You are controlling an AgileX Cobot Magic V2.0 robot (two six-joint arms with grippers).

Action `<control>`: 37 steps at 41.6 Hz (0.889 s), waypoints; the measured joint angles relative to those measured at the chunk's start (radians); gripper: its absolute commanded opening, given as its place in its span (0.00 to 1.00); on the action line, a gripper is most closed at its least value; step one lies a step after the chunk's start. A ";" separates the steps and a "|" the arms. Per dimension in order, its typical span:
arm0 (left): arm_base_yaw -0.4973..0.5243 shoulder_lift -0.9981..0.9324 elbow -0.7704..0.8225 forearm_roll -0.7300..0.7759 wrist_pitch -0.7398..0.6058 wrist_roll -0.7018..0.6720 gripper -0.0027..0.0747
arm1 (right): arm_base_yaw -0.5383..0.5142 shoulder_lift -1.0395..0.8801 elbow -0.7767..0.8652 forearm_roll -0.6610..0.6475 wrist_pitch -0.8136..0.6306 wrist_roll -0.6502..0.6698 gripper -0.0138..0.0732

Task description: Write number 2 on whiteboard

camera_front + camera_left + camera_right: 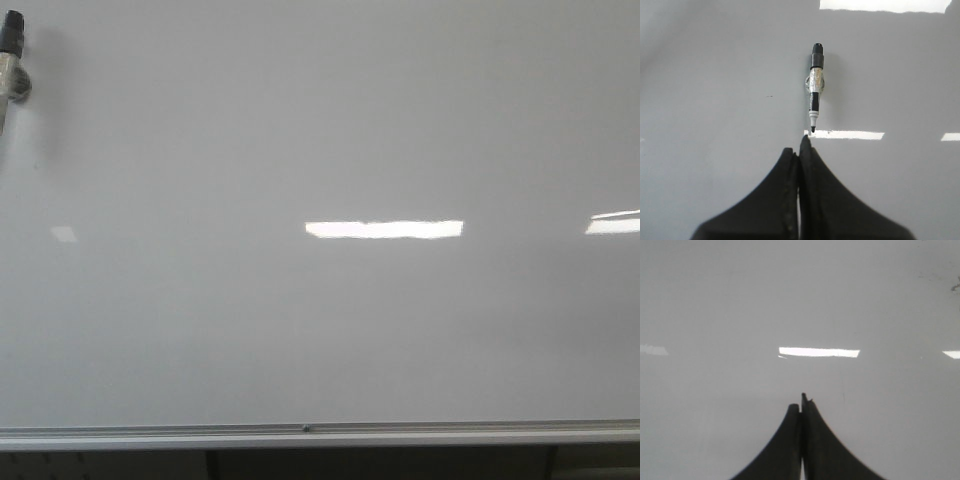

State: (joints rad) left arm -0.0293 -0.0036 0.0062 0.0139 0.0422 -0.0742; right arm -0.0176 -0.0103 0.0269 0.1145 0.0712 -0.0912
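Note:
The whiteboard (320,120) fills the front view, glossy grey-white, with a silver edge strip (320,432) along its near side. No number 2 shows anywhere on it. A marker (13,60) with a black end and a silver-wrapped body lies at the far left corner. In the left wrist view the marker (815,85) lies on the board with its bare black tip pointing at my left gripper (800,145), which is shut and empty just short of the tip. My right gripper (801,402) is shut on nothing over bare board (715,300). Neither gripper shows in the front view.
Bright rectangular light reflections (384,229) lie across the board. Faint dark smudges (955,287) mark the board far from the right gripper, and a tiny speck (769,96) lies beside the marker. Below the edge strip is a dark gap (380,465).

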 measured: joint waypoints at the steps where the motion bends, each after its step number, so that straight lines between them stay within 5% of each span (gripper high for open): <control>1: 0.000 0.000 0.000 0.000 0.000 0.000 0.01 | 0.000 0.000 0.000 0.000 0.000 0.000 0.08; 37: 0.000 0.000 0.000 0.000 -0.032 0.000 0.01 | 0.000 0.000 0.000 0.000 -0.007 0.000 0.08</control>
State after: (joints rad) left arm -0.0293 -0.0036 0.0062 0.0139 0.0103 -0.0742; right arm -0.0176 -0.0103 0.0269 0.1145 0.0640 -0.0912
